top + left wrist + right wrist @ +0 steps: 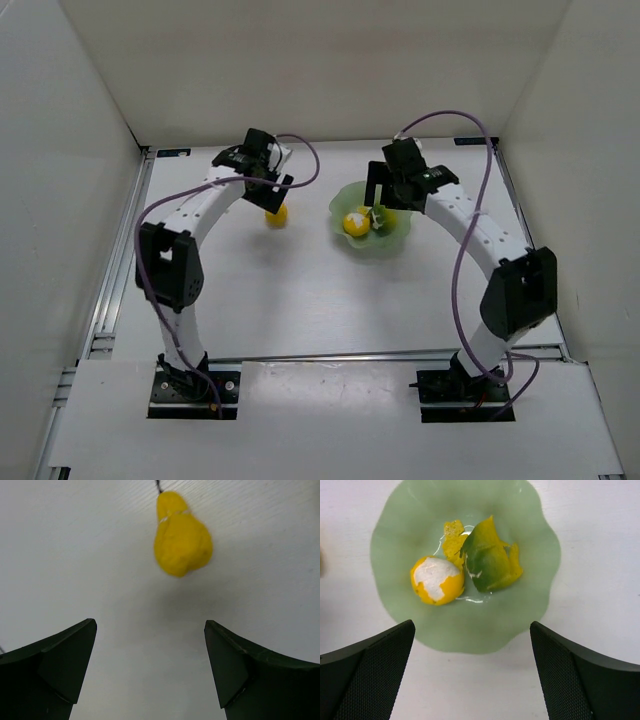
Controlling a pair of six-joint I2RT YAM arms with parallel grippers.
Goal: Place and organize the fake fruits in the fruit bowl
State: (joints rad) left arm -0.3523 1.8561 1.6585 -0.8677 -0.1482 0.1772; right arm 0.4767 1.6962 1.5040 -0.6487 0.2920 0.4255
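Top external view: we see the fruit bowl [388, 246] cradling the part-peeled piece [354, 223] and the green-patched fruit [381, 216]. The pear [276, 214] lies left of the bowl, well apart from it. The right gripper [378, 200] hangs over the bowl, and the left gripper [268, 192] hangs by the pear.

Left wrist view: our jaws gape wide and empty, short of the pear. We judge it light, stiff and slick, so we would pinch its fat belly.

Right wrist view: jaws spread wide above the bowl, holding nothing.

The table [300, 300] is smooth and white, boxed in by white walls [60, 150].

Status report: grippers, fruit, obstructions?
Left gripper open, pear ahead, unheld. Right gripper open above bowl; peeled fruit, green-patched fruit inside. Nothing blocking pear.
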